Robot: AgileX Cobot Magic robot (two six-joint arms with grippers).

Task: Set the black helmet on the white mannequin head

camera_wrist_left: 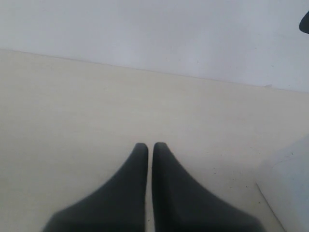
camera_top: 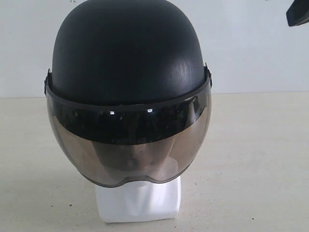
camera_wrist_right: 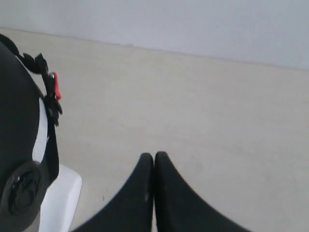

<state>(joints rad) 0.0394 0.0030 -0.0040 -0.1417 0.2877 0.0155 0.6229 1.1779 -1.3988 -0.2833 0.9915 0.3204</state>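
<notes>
Under the left gripper [camera_wrist_left: 150, 145] lies a smooth, matte cream table [camera_wrist_left: 72, 106]. The gripper's two black, tapering fingers are pressed nearly together with only a hairline slit between them, and they hold nothing. Clear of both grippers, the black helmet [camera_top: 128, 50] sits fully on the white mannequin head [camera_top: 140, 200]. Its shell is a rounded, matte dome with faint scuffs. A curved, smoky, translucent visor [camera_top: 128, 150] hangs over the face, so only the glossy white neck and squarish base show plainly below it. Just beside the right gripper [camera_wrist_right: 154, 154], off one finger's flank, the helmet's side appears with a black woven strap [camera_wrist_right: 50, 145], a small red clip [camera_wrist_right: 56, 86] and a round visor pivot [camera_wrist_right: 21, 191]. That gripper's smooth black fingers meet at the tips, clenched on nothing.
</notes>
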